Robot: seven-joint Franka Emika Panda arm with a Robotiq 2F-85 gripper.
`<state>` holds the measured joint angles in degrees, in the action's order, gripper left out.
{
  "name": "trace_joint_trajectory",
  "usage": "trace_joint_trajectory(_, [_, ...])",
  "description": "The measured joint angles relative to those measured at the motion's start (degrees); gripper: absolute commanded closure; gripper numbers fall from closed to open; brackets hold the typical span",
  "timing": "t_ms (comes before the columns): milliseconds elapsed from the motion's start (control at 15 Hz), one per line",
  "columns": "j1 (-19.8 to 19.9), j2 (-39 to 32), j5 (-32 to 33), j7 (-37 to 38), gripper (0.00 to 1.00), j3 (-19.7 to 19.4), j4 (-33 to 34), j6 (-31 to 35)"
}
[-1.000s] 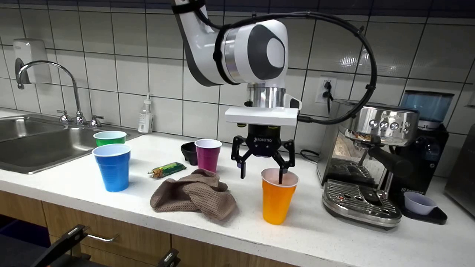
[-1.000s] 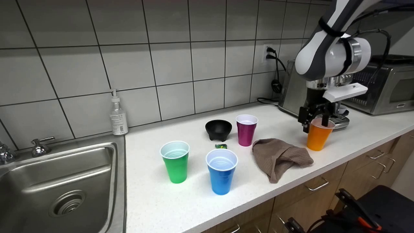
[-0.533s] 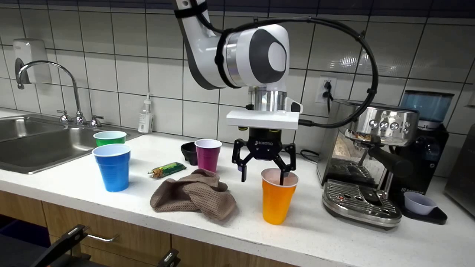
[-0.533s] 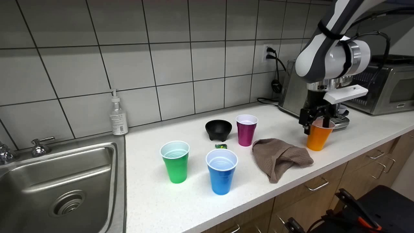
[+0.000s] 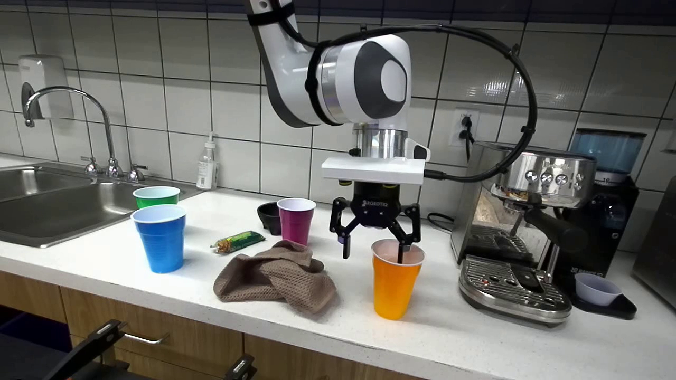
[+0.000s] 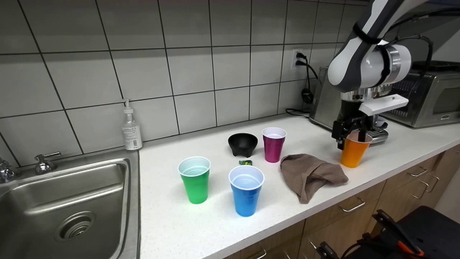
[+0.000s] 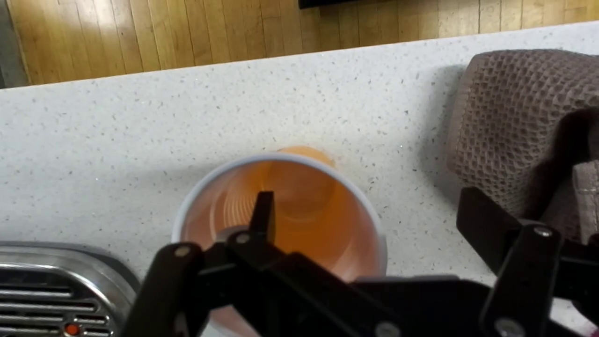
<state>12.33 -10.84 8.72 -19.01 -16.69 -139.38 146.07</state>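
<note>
My gripper points straight down over an orange cup that stands upright on the counter. Its jaws are spread wide. One finger dips inside the cup's mouth, while the opposite one hangs outside, on the side of the brown towel. In the wrist view the near cup wall and rim lie between the fingers, with a gap to each; nothing is gripped. The crumpled brown towel lies beside the cup, apart from it. In an exterior view the gripper partly covers the orange cup.
A blue cup, a green cup, a purple cup, a black bowl and a green-wrapped snack stand or lie toward the sink. On the far side sits an espresso machine. The counter's front edge runs nearby.
My gripper has come down slightly, so one fingertip reaches a little deeper into the orange cup. Over the last half second it has hardly moved. The cups and towel stay put.
</note>
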Motion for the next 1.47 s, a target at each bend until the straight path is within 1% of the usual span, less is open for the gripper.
trace_joint_trajectory(533, [0.0,0.0,0.0,0.0,0.0,0.2,0.0,0.2])
trace_joint_trajectory(933, [0.0,0.0,0.0,0.0,0.0,0.5,-0.4,2.7])
trace_joint_trajectory(1000, [0.1,0.1,0.0,0.0,0.25,0.6,-0.5,3.0])
trace_joint_trajectory(1067, [0.1,0.1,0.0,-0.1,0.28,0.6,-0.5,3.3])
trace_joint_trajectory(1133, [0.1,0.1,0.0,-0.1,0.34,0.6,-0.7,3.6])
trace_joint_trajectory(1267, [0.2,0.1,0.0,-0.1,0.51,0.6,-0.9,4.4])
trace_joint_trajectory(1467, [0.3,0.1,0.0,-0.2,0.73,0.6,-1.2,5.1])
